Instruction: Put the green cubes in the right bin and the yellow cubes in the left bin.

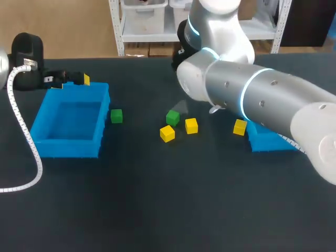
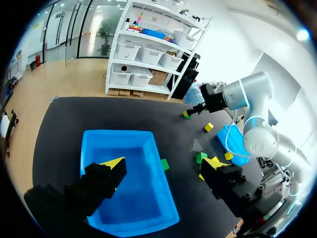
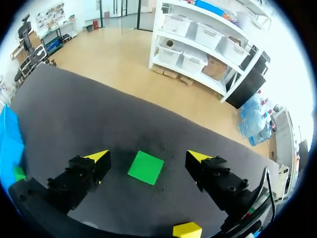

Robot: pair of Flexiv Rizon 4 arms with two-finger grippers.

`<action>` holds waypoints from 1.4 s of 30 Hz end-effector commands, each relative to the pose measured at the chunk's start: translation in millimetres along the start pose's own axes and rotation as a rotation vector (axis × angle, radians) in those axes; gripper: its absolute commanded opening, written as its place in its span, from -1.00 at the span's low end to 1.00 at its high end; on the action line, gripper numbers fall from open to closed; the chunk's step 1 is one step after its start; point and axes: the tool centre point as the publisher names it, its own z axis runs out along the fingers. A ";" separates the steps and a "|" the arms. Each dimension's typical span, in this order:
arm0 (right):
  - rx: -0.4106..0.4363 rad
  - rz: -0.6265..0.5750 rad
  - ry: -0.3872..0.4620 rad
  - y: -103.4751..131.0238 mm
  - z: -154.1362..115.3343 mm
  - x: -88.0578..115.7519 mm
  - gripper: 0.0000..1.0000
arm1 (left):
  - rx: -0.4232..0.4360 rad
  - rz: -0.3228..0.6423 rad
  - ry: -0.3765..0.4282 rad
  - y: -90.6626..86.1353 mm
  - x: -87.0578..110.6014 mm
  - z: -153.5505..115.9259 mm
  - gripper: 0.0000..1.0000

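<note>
Five loose cubes [image 1: 191,125] in head view. The right arm [image 1: 252,94] overhangs the right bin [image 1: 270,142], and its sweep could knock the nearby yellow cube [image 1: 240,127].

Left wrist view: left gripper [image 2: 164,162] spread and empty above the left bin [image 2: 94,141].

Right wrist view: right gripper [image 3: 148,154] spread astride the far green cube [image 3: 145,167] without contact. The cube sits skewed and may twist away on closing.

The bench [image 1: 157,210] is a dark, matte surface, close to black, and it fills most of the head view. Its far edge runs straight across, high in that view. A small grey patch lies on it near the middle (angular, with a visible outline). In the left wrist view one far corner of the bench [image 2: 64,114] shows, and in the right wrist view its top looks finely speckled.
</note>
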 end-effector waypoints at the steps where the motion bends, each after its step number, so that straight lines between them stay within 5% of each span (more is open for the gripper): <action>1: 0.004 0.034 0.285 -1.4 19.8 -15.8 1.00 | 0.007 0.002 -0.005 1.4 1.0 0.0 1.00; 7: 0.006 0.095 0.271 -4.6 25.3 -16.9 1.00 | 0.007 0.002 -0.005 1.4 1.0 0.0 1.00; 8: 0.010 0.103 0.269 -4.6 25.8 -16.9 0.22 | 0.007 0.002 -0.005 1.4 1.0 0.0 1.00; 9: 0.009 0.107 0.269 -4.6 26.1 -16.8 -0.08 | 0.007 0.002 -0.005 1.4 1.0 0.0 1.00; 10: 0.009 0.111 0.269 -4.7 26.6 -16.6 -0.14 | 0.007 0.002 -0.005 1.4 1.0 0.0 1.00; 11: 0.017 0.118 0.272 -5.1 27.7 -16.1 -0.51 | 0.007 0.002 -0.005 1.4 1.0 0.0 1.00; 13: 0.029 0.129 0.272 -5.2 28.1 -14.9 -0.95 | 0.007 0.002 -0.005 1.4 1.0 0.0 1.00; 28: 0.045 0.131 0.294 -3.2 1.6 -3.7 -1.00 | 0.007 0.002 -0.005 1.4 1.0 0.0 1.00; 42: -0.006 -0.001 0.134 -14.0 -117.9 27.2 -1.00 | 0.007 0.002 -0.005 1.4 1.0 0.0 1.00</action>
